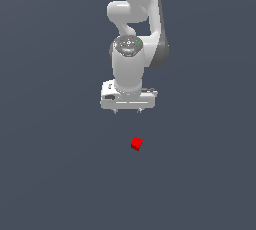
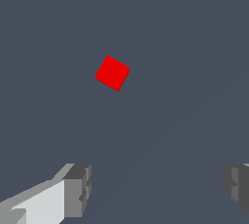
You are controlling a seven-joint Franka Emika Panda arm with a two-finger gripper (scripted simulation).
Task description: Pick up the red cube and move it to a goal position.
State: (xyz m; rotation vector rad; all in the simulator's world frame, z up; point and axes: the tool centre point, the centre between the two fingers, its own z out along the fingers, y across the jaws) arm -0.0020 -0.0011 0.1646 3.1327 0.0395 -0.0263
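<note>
The red cube [image 1: 136, 144] lies on the dark grey floor, turned at an angle, below the white arm in the exterior view. It also shows in the wrist view [image 2: 112, 73], apart from both fingers. My gripper [image 1: 128, 111] hangs above the floor, short of the cube, and points down. It is open and empty: the two grey fingertips [image 2: 78, 189] stand far apart in the wrist view, with bare floor between them.
The white arm [image 1: 132, 24] rises behind the gripper in the exterior view. Flat dark grey floor [image 1: 55, 174] surrounds the cube on all sides. No other object shows.
</note>
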